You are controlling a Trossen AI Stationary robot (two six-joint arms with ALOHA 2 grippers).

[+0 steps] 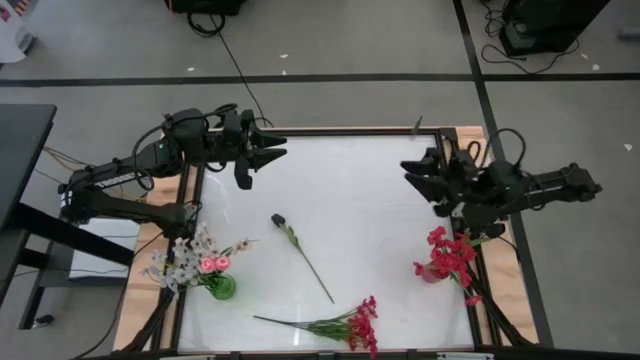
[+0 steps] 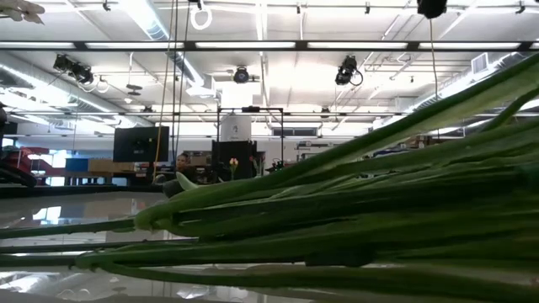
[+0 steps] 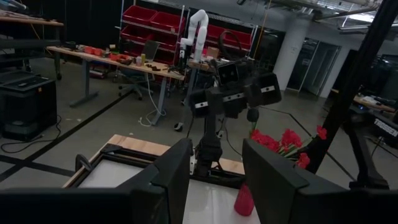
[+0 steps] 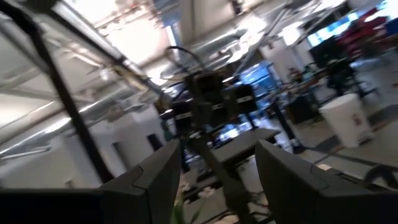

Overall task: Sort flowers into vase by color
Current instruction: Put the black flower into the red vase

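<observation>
A green vase (image 1: 221, 288) at the near left holds white and pink flowers (image 1: 190, 262). A pink vase (image 1: 430, 272) at the right holds red flowers (image 1: 450, 252). A thin green stem with a dark bud (image 1: 300, 250) lies flat mid-table. A red blossom spray (image 1: 345, 325) lies near the front edge, and its green stems (image 2: 337, 210) fill the low view. My left gripper (image 1: 280, 150) hovers open over the far left, high above the table. My right gripper (image 1: 408, 172) hovers open at the right, beyond the pink vase. Both hold nothing.
The white tabletop (image 1: 350, 200) has a raised dark frame around it, on wooden boards. In the left wrist view the right arm (image 3: 230, 93) stands across the table behind the red flowers (image 3: 280, 142) and the pink vase (image 3: 244, 200). Cables run on the floor beyond.
</observation>
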